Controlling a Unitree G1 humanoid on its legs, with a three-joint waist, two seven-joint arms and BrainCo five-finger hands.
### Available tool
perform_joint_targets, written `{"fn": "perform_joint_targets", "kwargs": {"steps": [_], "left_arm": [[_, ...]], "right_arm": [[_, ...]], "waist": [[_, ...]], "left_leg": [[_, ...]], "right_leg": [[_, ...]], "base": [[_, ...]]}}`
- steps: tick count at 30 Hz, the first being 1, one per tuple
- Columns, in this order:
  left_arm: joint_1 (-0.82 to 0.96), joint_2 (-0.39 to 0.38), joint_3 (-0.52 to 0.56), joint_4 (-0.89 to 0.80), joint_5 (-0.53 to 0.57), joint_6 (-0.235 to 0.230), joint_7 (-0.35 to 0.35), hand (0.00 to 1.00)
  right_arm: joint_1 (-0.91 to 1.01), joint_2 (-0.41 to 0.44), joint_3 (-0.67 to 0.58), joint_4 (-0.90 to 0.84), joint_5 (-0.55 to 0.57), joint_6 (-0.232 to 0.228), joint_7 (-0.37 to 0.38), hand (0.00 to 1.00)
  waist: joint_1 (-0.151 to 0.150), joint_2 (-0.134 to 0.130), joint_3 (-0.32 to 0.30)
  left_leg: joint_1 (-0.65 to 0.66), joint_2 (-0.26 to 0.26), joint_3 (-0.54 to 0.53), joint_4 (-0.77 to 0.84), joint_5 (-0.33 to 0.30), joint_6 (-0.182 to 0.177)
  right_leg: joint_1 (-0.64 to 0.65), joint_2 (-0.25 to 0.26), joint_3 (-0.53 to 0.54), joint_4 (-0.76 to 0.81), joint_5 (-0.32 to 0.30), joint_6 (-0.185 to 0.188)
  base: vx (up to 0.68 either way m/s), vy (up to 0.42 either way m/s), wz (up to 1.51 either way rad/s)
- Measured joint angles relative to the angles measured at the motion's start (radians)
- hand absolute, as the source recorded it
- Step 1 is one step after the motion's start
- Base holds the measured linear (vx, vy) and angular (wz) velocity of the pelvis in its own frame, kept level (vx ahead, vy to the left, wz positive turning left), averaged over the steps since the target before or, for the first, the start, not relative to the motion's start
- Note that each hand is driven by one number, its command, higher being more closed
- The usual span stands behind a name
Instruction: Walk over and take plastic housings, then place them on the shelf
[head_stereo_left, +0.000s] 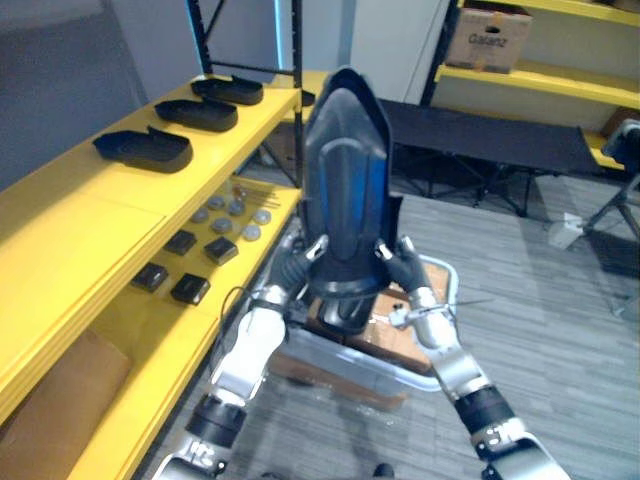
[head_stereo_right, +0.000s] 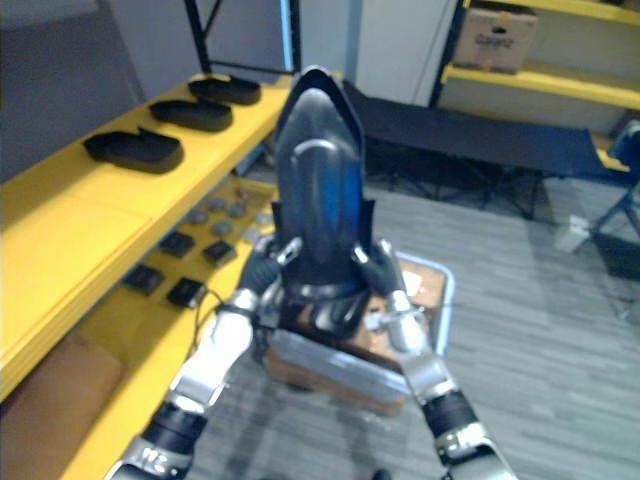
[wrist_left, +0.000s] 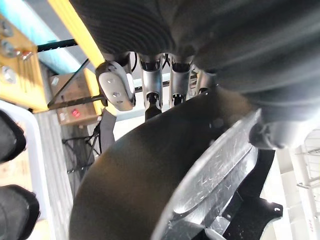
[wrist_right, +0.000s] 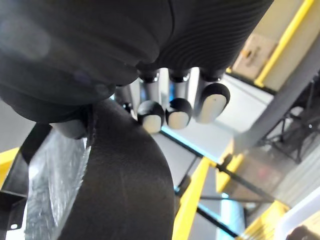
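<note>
Shelf edge first: long yellow shelf (head_stereo_left: 90, 215) slanting down the left side of the frame, front lip close beside the left arm, so not much room on that side. Plenty of bare grey floor (head_stereo_left: 540, 300) across the right half though, with just a black cot (head_stereo_left: 480, 140) along the back and a cardboard box (head_stereo_left: 488, 38) way up in the upper right corner on another yellow rack. Row of shelved housings (head_stereo_left: 197, 113) in the upper left on the top tier, spaced out one behind another, with a big bare stretch of yellow nearer the camera. Lower tier below that: small black blocks (head_stereo_left: 190, 289) and grey discs (head_stereo_left: 235, 208). Now the main bit: black plastic housing (head_stereo_left: 345, 170) held upright dead centre, pointy end up, above a clear-rimmed bin (head_stereo_right: 446, 295) with more dark parts inside. Left hand (head_stereo_left: 298, 265) clamped on its lower left edge, right hand (head_stereo_left: 408, 268) on the lower right, both closed round it, pale thumb tips wrapped onto the front face. Same story up close: left fingers (wrist_left: 152, 90) and right fingers (wrist_right: 177, 112) hooked over the housing's curved rim.
</note>
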Motion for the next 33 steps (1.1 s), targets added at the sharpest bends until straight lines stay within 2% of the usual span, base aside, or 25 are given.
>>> {"fn": "perform_joint_targets", "kwargs": {"steps": [6,12,13,17,25,28,33], "left_arm": [[0.001,-0.002,-0.001,-0.006,0.053,0.0,0.039,1.0],[0.012,-0.005,-0.002,-0.007,0.222,-0.036,0.13,1.0],[0.017,-0.006,-0.002,-0.007,0.258,-0.04,0.153,1.0],[0.018,-0.005,-0.002,-0.018,0.318,-0.042,0.191,1.0],[0.018,0.001,-0.002,-0.019,0.31,-0.042,0.259,1.0],[0.018,0.0,0.001,-0.018,0.268,-0.048,0.27,1.0],[0.038,-0.002,0.049,-0.016,0.195,-0.059,0.29,1.0]], "right_arm": [[0.001,0.0,0.006,-0.001,0.012,-0.001,0.0,1.0],[0.001,0.0,0.03,-0.01,0.037,-0.002,0.0,1.0],[0.003,0.0,0.032,-0.011,0.037,-0.007,0.0,0.0],[0.013,0.0,0.048,-0.011,0.038,-0.015,0.002,0.0],[0.032,-0.003,0.07,-0.028,0.046,-0.039,-0.005,0.0],[0.033,-0.004,0.071,-0.038,0.043,-0.047,-0.012,0.0],[0.045,-0.006,0.07,-0.11,0.036,-0.086,-0.016,0.0]], "waist": [[0.0,0.0,0.0],[-0.001,0.0,0.0],[0.0,0.0,0.0],[0.0,0.0,0.001],[-0.001,0.002,0.002],[-0.001,0.003,0.002],[-0.002,0.004,0.004]], "left_leg": [[0.0,0.001,0.001,0.0,0.0,0.0],[-0.003,0.001,0.001,-0.001,0.0,0.0],[-0.003,0.001,0.001,-0.001,0.0,0.0],[-0.003,0.001,0.001,-0.001,-0.001,0.0],[-0.004,0.001,0.003,-0.001,-0.001,0.0],[-0.003,0.001,0.004,-0.001,-0.001,0.0],[-0.002,0.002,0.022,-0.002,-0.003,0.001]], "right_leg": [[-0.001,0.001,0.001,-0.003,0.0,0.0],[-0.004,0.001,0.001,-0.003,-0.001,-0.001],[-0.004,0.001,0.001,-0.003,-0.001,-0.001],[-0.005,0.001,0.001,-0.003,-0.001,-0.001],[-0.007,0.001,0.004,-0.003,-0.002,-0.001],[-0.007,0.001,0.006,-0.003,-0.002,-0.001],[-0.018,0.003,0.026,-0.003,-0.001,-0.001]], "base": [[0.0,0.0,0.0],[0.0,0.0,0.0],[0.0,0.0,0.0],[0.0,0.0,0.0],[0.0,0.0,0.0],[0.0,0.0,0.0],[0.0,0.003,-0.08]]}}
